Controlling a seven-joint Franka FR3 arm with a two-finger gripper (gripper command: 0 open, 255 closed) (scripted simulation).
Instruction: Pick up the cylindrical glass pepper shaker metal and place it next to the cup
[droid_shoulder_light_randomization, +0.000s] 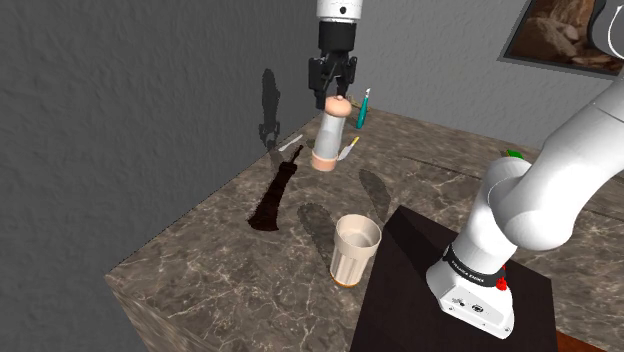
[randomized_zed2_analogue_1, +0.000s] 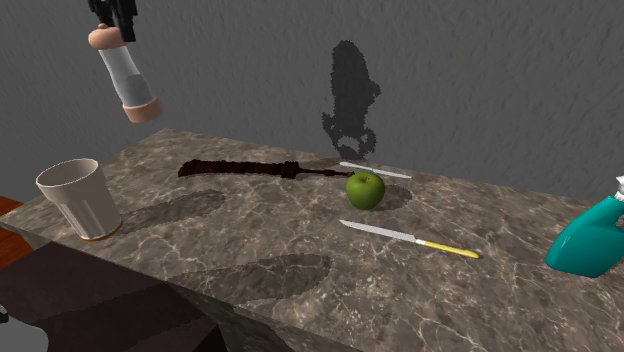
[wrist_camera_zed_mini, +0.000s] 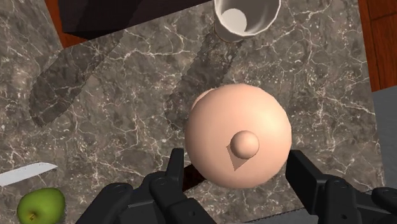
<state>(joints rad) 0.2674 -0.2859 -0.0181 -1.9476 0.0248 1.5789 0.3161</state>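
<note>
The pepper shaker (droid_shoulder_light_randomization: 330, 135) is a clear cylinder with a peach-coloured domed cap and base. It hangs slightly tilted in the air, well above the marble tabletop (droid_shoulder_light_randomization: 200, 270). My black gripper (droid_shoulder_light_randomization: 337, 95) is shut on its cap from above. The second exterior view has the shaker (randomized_zed2_analogue_1: 127, 75) at upper left under the gripper (randomized_zed2_analogue_1: 112, 25). In the wrist view the round cap (wrist_camera_zed_mini: 238, 135) sits clasped in the gripper (wrist_camera_zed_mini: 237, 167). The beige cup (droid_shoulder_light_randomization: 356, 250) stands upright near the table's front edge, below and nearer the stand than the shaker; it appears again as the cup (randomized_zed2_analogue_1: 80, 198) and the cup (wrist_camera_zed_mini: 247, 16).
A long dark brown object (randomized_zed2_analogue_1: 240, 168) lies near the wall. A green apple (randomized_zed2_analogue_1: 365, 189), a white knife (randomized_zed2_analogue_1: 375, 170) and a yellow-handled knife (randomized_zed2_analogue_1: 405, 237) lie mid-table. A teal spray bottle (randomized_zed2_analogue_1: 595, 235) stands at the second exterior view's right. The dark stand (droid_shoulder_light_randomization: 440, 300) adjoins the cup.
</note>
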